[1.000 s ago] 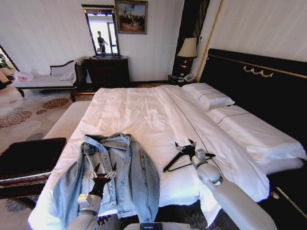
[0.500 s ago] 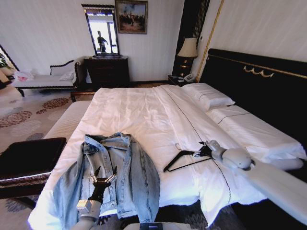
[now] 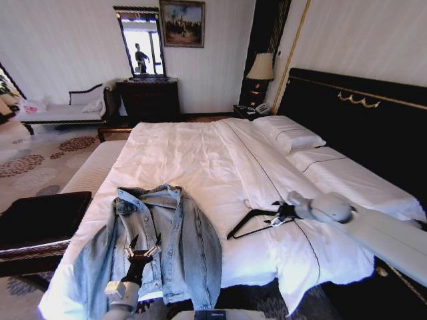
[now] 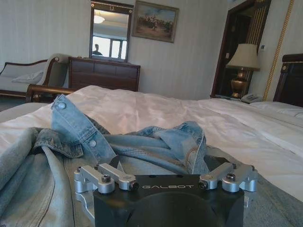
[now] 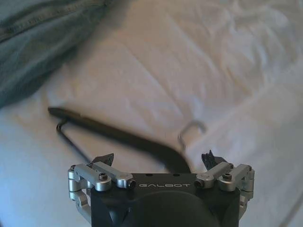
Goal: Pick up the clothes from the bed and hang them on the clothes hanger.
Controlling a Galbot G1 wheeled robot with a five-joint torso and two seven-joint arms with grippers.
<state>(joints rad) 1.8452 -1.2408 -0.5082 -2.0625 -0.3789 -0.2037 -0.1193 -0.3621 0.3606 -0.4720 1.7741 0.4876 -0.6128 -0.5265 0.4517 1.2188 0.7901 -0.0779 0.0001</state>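
Observation:
The clothes, a light-blue denim jacket [image 3: 170, 233], lie spread on the near left part of the bed [image 3: 193, 153], collar pointing away from me. My left gripper [image 3: 143, 248] hovers open just over the jacket's lower front; in the left wrist view the jacket [image 4: 142, 142] bunches up right beyond the left gripper [image 4: 165, 177]. The black clothes hanger [image 3: 253, 223] lies flat on the sheet to the jacket's right. My right gripper [image 3: 280, 215] reaches it from the right side and stands open. In the right wrist view the right gripper [image 5: 158, 158] straddles the clothes hanger [image 5: 118, 132] near its silver hook [image 5: 191, 128].
A black bench [image 3: 40, 220] stands by the bed's left side. White pillows [image 3: 290, 137] and the tall black headboard [image 3: 360, 110] run along the right. A dark dresser [image 3: 150, 97], a lamp [image 3: 261, 67] and a chaise [image 3: 60, 110] line the far wall.
My right arm swung out from in front of me to the right and now comes at the hanger from that side, gripper down at its neck. The left gripper barely shifted.

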